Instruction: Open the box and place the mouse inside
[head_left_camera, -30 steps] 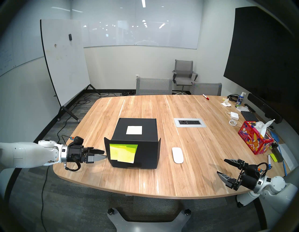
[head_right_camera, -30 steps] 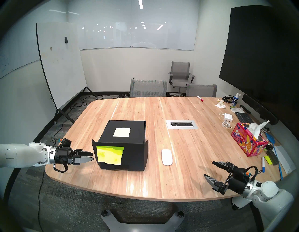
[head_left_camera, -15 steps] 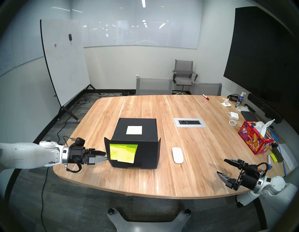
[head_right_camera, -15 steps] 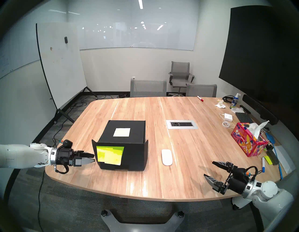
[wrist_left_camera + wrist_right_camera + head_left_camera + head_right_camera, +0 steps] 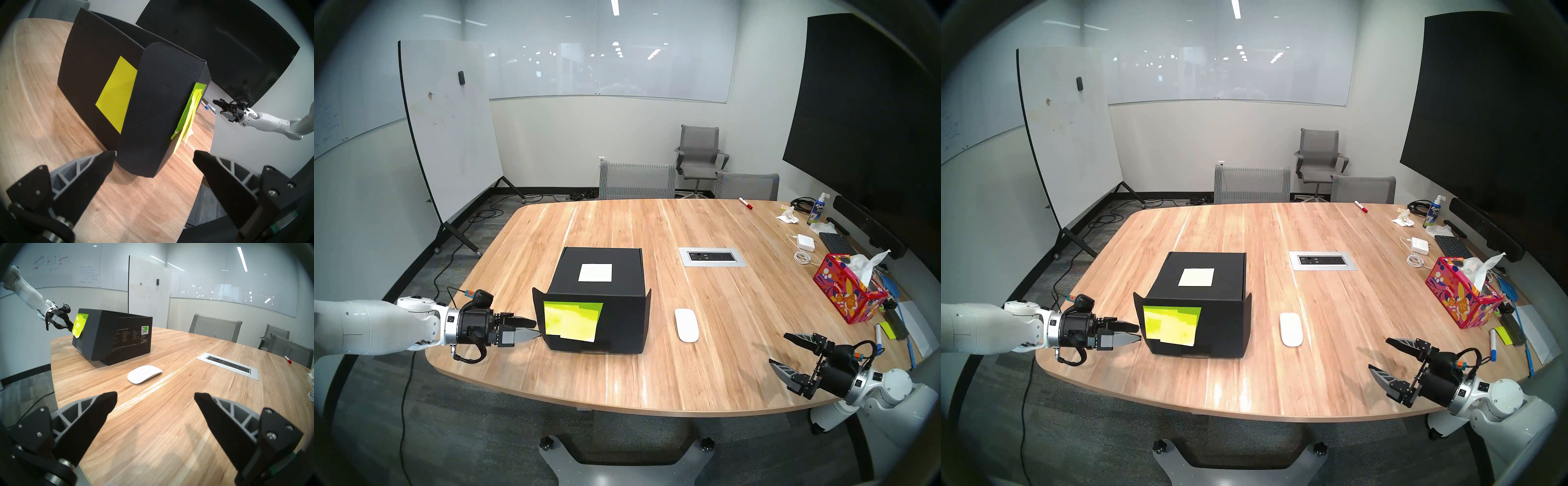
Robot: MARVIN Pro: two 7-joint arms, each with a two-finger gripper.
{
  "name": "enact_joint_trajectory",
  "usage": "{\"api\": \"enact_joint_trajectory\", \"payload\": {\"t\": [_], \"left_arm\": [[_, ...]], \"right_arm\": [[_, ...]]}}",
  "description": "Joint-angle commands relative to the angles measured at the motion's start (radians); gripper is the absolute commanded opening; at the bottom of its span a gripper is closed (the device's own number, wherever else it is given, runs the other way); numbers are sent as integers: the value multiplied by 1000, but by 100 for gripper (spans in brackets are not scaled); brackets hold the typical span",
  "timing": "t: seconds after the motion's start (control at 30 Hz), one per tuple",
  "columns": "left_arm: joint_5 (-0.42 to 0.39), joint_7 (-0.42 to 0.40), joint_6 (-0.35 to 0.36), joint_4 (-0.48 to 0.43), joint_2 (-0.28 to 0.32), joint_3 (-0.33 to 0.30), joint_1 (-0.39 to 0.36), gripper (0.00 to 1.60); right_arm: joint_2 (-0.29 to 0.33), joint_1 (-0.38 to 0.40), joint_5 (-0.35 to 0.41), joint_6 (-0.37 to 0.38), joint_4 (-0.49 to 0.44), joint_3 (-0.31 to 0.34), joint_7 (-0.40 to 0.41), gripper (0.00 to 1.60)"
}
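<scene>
1. Jaws on both arms stand wide apart and hold nothing: the left gripper (image 5: 534,328) points level at the box's left side flap, and the right gripper (image 5: 778,349) hangs over the near right corner of the surface.
2. Room: a glass-walled meeting room, with a rolling whiteboard (image 5: 449,129) on the left, a big dark screen (image 5: 863,112) on the right wall and grey chairs (image 5: 700,152) at the far end.
3. Surface (image 5: 619,380): a large rounded wooden top with a silver power outlet panel (image 5: 712,257) set into its middle; clutter sits along the right edge, including a red floral tissue box (image 5: 848,293).
4. Box (image 5: 605,292): a black cardboard cube left of centre, lid partly open, with a white label (image 5: 595,272) on top, yellow-green sticky notes (image 5: 572,320) on the near face and side flaps sticking out.
5. In the left wrist view, one fingertip (image 5: 108,157) sits right at the flap's (image 5: 153,118) lower edge; contact cannot be told.
6. Mouse (image 5: 686,324): white and oval, flat on the surface just right of the box, apart from it and clear of both grippers.
7. Against the earlier frames, the left gripper has crept slightly closer to the flap; the box, the mouse and the right arm are unchanged.
</scene>
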Motion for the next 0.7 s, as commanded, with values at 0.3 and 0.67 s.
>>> {"api": "enact_joint_trajectory", "payload": {"t": [0.3,0.67], "left_arm": [[7,8,-5,-5,-7,-2,-4,160],[11,22,-9,-12,-12,5,1,160]], "right_arm": [[0,0,2,0,-3,4,0,160],[0,0,2,0,-3,4,0,160]]}}
